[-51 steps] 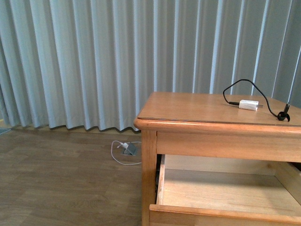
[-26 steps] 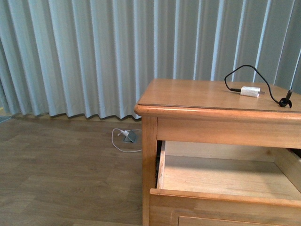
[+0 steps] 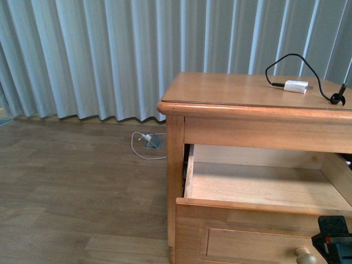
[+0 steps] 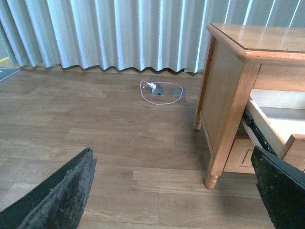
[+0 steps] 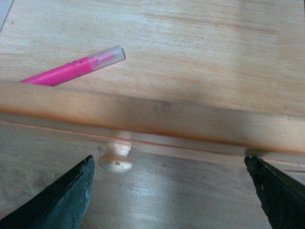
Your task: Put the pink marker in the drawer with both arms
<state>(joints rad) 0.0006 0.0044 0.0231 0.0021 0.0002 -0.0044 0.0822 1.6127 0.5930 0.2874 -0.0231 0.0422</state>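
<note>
Counting: you've got one pink marker (image 5: 71, 70) in one open drawer (image 5: 214, 47). Left gripper (image 4: 171, 157) and right gripper (image 5: 169, 162) both gape, empty.

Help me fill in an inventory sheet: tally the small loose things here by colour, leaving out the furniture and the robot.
Pink: 1, the pink marker lying in the drawer
White: 2, the charger plug and the floor cable
Black: 1, the black cable on the cabinet top
Total: 4
</note>
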